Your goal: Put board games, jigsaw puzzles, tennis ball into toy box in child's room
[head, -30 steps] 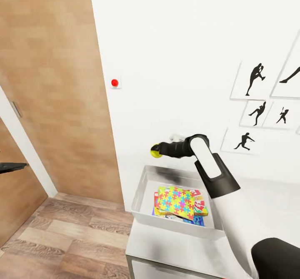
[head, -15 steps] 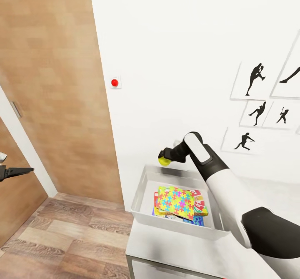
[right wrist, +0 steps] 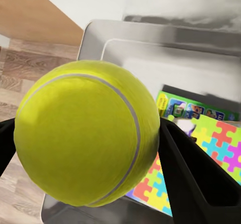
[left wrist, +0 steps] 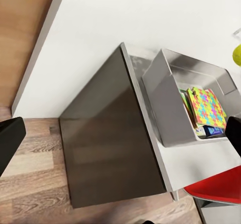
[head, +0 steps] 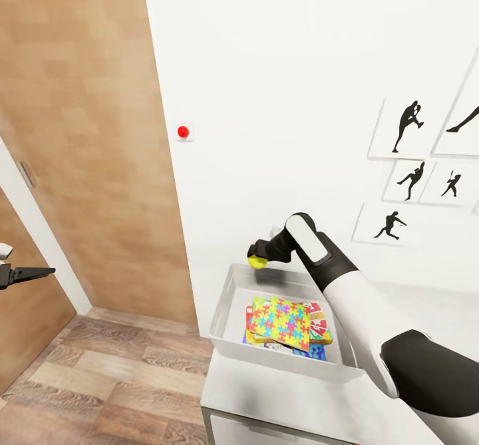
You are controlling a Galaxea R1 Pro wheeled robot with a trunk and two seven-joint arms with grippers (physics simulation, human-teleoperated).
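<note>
My right gripper [head: 258,256] is shut on the yellow-green tennis ball [head: 255,263], holding it just above the far left corner of the light grey toy box [head: 223,302]. In the right wrist view the tennis ball [right wrist: 85,133] sits between two black fingers [right wrist: 198,171], with the toy box [right wrist: 100,33] below. A jigsaw puzzle [head: 282,320] lies on top inside the box, and board games [head: 320,332] stick out under it. The box stands at the left end of the table [head: 266,402]. My left gripper [head: 26,273] hangs open far to the left, holding nothing.
A white wall with black sports prints [head: 406,126] and a red button [head: 183,132] rises right behind the box. Wooden wardrobe doors [head: 86,132] stand at the left over plank floor [head: 113,378]. The left wrist view shows the table's dark end panel [left wrist: 110,138] and a red chair [left wrist: 221,186].
My right arm has bent in and brought the tennis ball a little lower, closer to the toy box's far edge. The left gripper has barely moved.
</note>
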